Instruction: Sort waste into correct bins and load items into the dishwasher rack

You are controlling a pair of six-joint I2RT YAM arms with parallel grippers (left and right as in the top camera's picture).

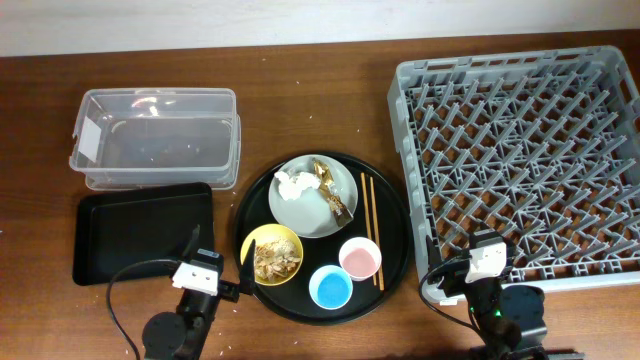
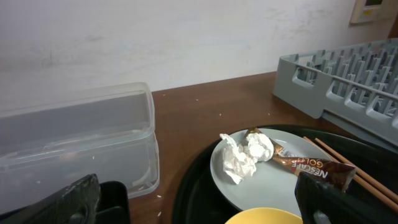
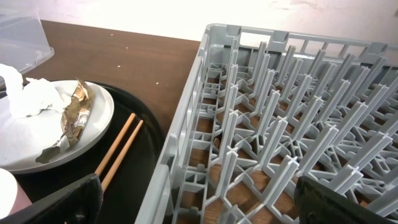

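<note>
Left gripper (image 2: 196, 186): fingers wide apart, empty.
Plate (image 2: 264, 186): just ahead, bearing tissue (image 2: 239, 158) and wrapper (image 2: 311, 167).
Right gripper (image 3: 199, 183): fingers apart, empty.
Rack (image 3: 181, 142): directly ahead; chopsticks (image 3: 121, 146) ahead-left.

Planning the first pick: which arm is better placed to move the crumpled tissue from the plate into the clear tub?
Left. The left end effector hovers open by the yellow bowl, on the same side as the tissue and clear tub; the right end effector sits by the dishwasher rack.
</note>
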